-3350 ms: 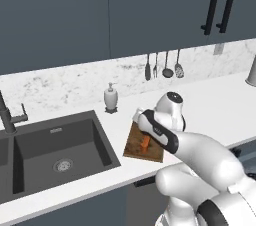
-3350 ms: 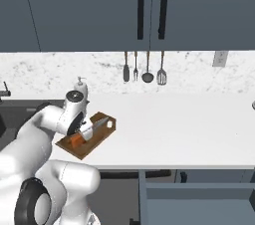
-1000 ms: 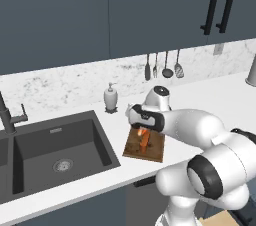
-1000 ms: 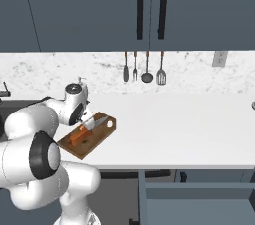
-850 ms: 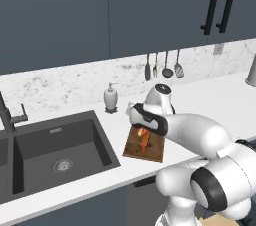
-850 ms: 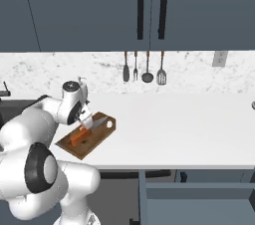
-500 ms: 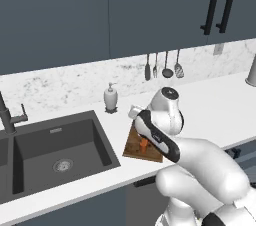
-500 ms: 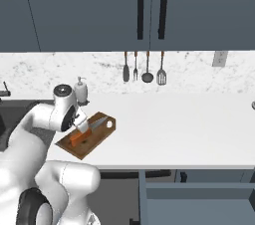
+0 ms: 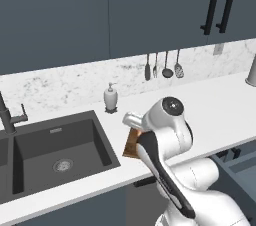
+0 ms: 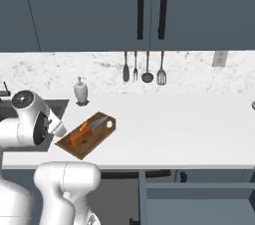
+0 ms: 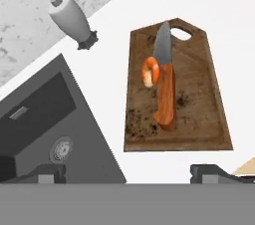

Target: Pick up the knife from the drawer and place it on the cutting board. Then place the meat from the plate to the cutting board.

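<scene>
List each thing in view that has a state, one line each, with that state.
knife: lying flat on the cutting board, released.
meat: on the board, touching the knife.
claw: open, empty, above the board.
drawer: pulled open.
upper cabinet doors: shut.
soap dispenser: upright beside the sink.

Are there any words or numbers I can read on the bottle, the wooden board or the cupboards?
None: no readable words, numbers or signs.
The white soap dispenser bottle is plain.
The brown wooden cutting board has only dark specks.
The orange-handled knife has no mark.
The dark blue cupboard doors are blank.
</scene>
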{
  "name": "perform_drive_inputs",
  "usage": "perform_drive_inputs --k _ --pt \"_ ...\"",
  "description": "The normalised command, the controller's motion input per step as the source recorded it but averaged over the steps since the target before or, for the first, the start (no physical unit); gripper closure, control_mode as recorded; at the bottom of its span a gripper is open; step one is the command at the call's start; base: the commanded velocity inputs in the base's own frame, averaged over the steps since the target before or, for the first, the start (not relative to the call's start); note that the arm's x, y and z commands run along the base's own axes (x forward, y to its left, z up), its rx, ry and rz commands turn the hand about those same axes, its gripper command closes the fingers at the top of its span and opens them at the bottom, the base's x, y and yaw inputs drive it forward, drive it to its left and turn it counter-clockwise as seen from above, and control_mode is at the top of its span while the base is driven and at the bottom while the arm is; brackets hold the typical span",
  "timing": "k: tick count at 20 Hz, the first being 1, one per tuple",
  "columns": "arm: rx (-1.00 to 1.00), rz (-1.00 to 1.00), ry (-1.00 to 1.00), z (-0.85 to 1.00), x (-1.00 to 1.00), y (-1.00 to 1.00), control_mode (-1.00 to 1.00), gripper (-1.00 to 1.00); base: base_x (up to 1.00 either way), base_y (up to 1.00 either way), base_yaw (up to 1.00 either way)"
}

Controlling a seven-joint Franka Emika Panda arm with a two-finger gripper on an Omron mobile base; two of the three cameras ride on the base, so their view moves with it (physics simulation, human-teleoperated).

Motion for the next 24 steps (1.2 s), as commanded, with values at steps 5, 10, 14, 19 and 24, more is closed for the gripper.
perform_drive_inputs --k 5,10,14,19,24 --pt "-0.16 0.00 -0.26 0.54 -1.00 0.67 -1.00 -1.00 0.00 0.00 0.00" --pt "-0.14 0.00 -0.38 0.33 -0.91 0.62 -1.00 -1.00 0.00 0.00 0.00" --pt "-0.07 0.00 -0.32 0.12 -0.67 0.47 -1.00 -1.00 0.00 0.00 0.00" --pt "0.00 0.00 -0.25 0.12 -0.54 0.28 -1.00 -1.00 0.00 0.00 0.00" --pt "0.00 0.00 -0.04 0.00 -0.10 0.02 -1.00 -1.00 0.00 0.00 0.00"
